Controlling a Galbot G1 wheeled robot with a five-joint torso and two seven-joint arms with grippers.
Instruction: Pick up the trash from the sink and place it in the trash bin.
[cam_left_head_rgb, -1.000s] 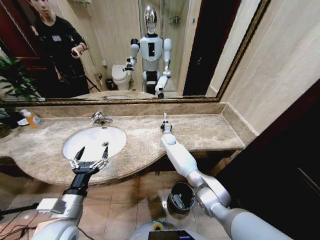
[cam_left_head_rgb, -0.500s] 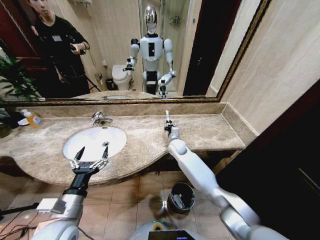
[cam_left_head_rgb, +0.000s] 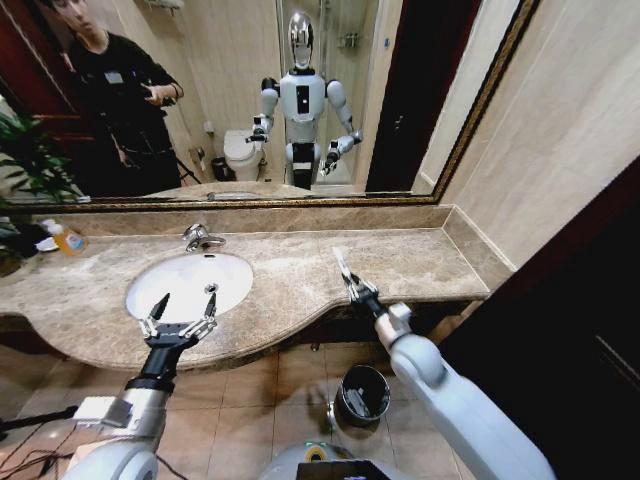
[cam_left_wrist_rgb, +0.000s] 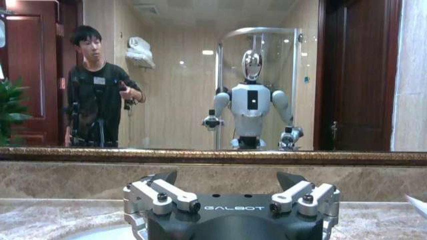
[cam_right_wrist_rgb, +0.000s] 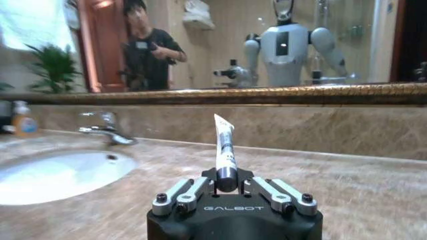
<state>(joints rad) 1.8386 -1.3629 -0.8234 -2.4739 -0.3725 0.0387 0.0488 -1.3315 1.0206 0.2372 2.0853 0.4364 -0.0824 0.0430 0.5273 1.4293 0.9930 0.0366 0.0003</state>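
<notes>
- The counter (cam_left_head_rgb: 300, 275) of beige-brown marble spans the head view below a wide mirror (cam_left_head_rgb: 250, 90); its left end runs out of the picture.
- The sink (cam_left_head_rgb: 188, 283), a white oval basin, is set in the counter's left half, with the chrome faucet (cam_left_head_rgb: 198, 236) at its back rim. No trash can be made out in the basin from here.
- The trash bin (cam_left_head_rgb: 362, 393) stands on the tiled floor below the counter's front edge; the right arm passes just right of it.
- The left gripper (cam_left_head_rgb: 180, 313) hovers over the sink's front rim, jaws spread wide and empty.
- The right gripper (cam_left_head_rgb: 357, 288) hangs over the counter's front edge, right of the sink and above the bin, jaws pinching the dark cap end of a toiletry tube (cam_right_wrist_rgb: 224, 146).
- The tube, white with dark marks, sticks out beyond the jaws; its print is too small to read.
- An orange-liquid bottle (cam_left_head_rgb: 66, 238) stands at the counter's far left.
</notes>
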